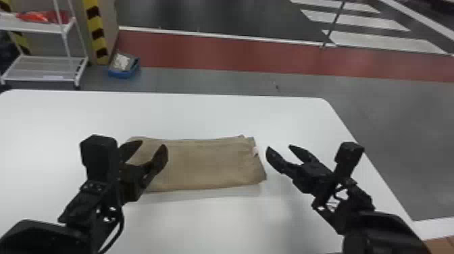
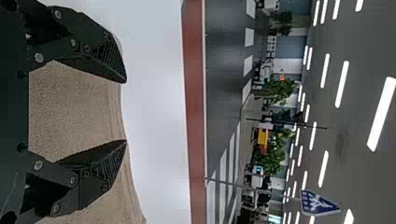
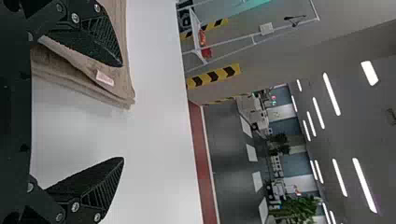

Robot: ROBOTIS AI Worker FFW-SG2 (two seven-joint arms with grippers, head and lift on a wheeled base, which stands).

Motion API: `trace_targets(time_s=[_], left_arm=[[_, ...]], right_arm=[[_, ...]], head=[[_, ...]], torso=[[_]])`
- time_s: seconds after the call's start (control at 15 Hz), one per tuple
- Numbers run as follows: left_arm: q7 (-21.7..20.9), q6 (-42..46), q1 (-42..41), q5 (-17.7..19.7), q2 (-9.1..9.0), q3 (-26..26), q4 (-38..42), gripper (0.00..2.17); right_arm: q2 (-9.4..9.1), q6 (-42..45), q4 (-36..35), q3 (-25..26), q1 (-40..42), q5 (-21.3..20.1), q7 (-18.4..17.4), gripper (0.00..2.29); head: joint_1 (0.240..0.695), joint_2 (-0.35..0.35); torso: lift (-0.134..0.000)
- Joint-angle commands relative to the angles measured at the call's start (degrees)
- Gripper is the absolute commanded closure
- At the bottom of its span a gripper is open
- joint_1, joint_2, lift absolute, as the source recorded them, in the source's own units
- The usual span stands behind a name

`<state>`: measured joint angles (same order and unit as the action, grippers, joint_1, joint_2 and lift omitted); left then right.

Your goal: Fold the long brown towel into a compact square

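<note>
folded brown towel point(image 1: 206, 165) on a smooth white table point(image 1: 202, 115), both grippers wide

the towel lies as a flat, fine-ribbed oblong, its long sides running across the table. at its right end the layers stack a little unevenly, soft edges showing, with a small pale label point(image 1: 255, 151) there. the left gripper point(image 1: 152, 144) is over the towel's left end, its black, tapered jaws spread wide with nothing between them gripped. the right gripper point(image 1: 279, 147) is just beside the right end, jaws also wide, holding nothing; ridged pads point(image 3: 106, 189) line their inner faces.
</note>
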<state>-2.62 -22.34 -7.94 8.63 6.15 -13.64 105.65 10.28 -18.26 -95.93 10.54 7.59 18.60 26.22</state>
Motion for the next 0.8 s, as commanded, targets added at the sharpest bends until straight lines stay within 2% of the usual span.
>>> trace_targets(time_s=[0.0, 0.4, 0.67, 0.73], left_arm=[[-0.9, -1.2, 1.2, 1.3, 0.01, 0.0, -1.9, 1.74], [-3.4, -2.9, 1.2, 0.1, 0.53, 0.8, -2.4, 1.74], [-3.5, -2.9, 1.4, -1.2, 0.53, 1.0, -4.2, 1.74], [-3.5, -2.9, 1.4, -2.0, 0.53, 1.0, -4.6, 1.74]], right_arm=[[0.27, -5.6, -1.4, -2.7, -0.8, -0.8, 0.2, 0.19], [0.18, -13.7, -2.4, -4.2, -5.2, -4.1, -0.1, 0.19], [0.97, -30.2, -2.4, -5.1, -11.6, -5.7, 0.3, 0.19], [0.97, -31.6, -2.4, -5.7, -12.6, -6.2, 0.3, 0.22]], head=[[0.695, -0.194], [0.695, -0.150], [0.695, -0.136], [0.695, -0.134]], torso=[[-0.125], [-0.125], [-0.125], [-0.125]])
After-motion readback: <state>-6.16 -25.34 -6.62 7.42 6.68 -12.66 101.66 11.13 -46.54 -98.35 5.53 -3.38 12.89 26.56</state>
